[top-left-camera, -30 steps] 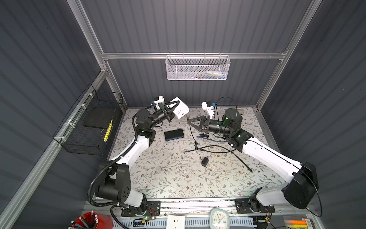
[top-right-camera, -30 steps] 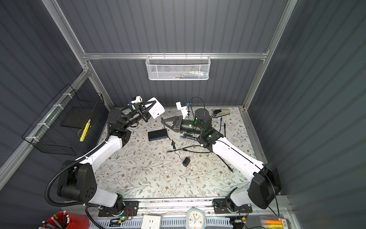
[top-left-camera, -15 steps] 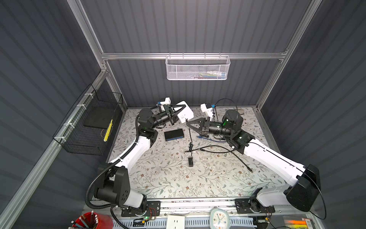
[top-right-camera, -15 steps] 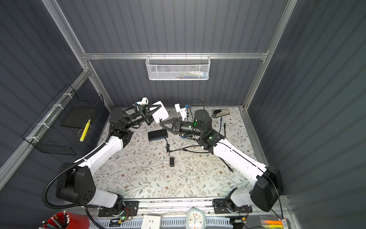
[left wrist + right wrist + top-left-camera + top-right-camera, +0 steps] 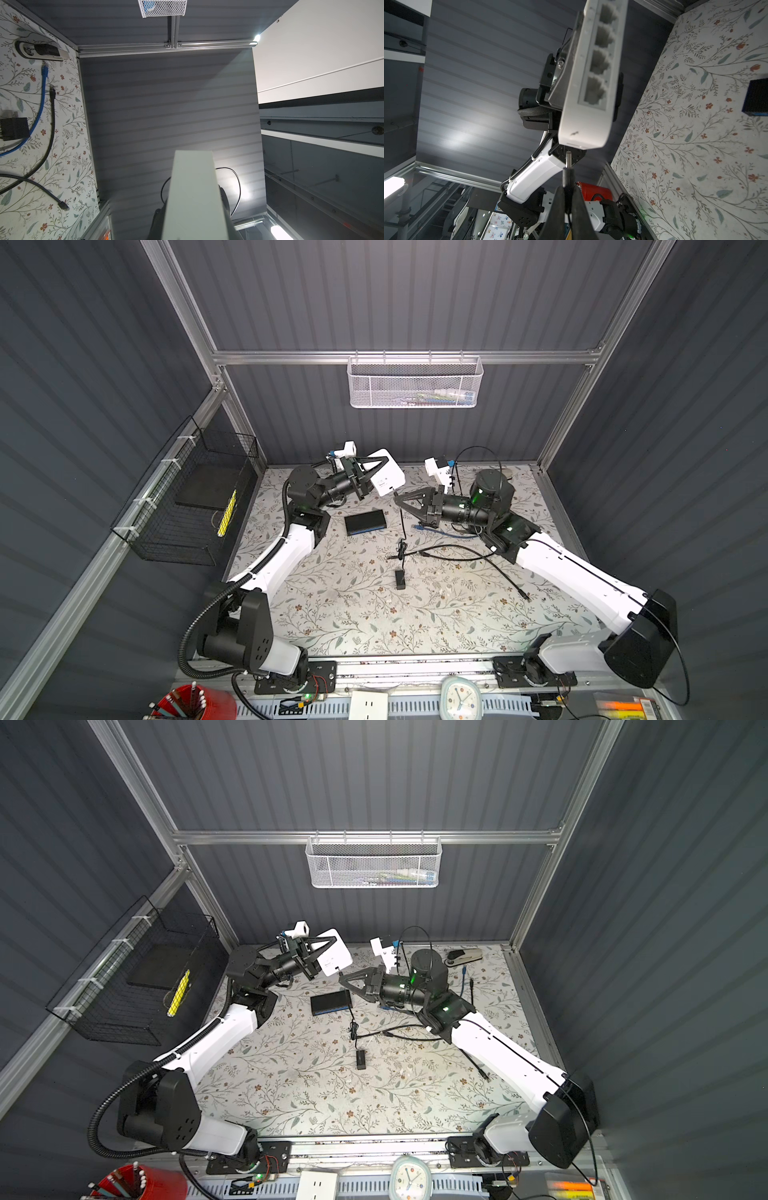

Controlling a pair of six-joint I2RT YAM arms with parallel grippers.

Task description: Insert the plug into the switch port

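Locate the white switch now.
In a top view the white switch is held off the table in the left gripper, back-centre, beyond the black box; the plug in the right gripper points at its end.

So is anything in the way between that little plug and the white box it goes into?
Nothing visible. In the right wrist view the plug, pinched in the right gripper, points at the near end of the white switch, held up by the left gripper, with only open air between them.
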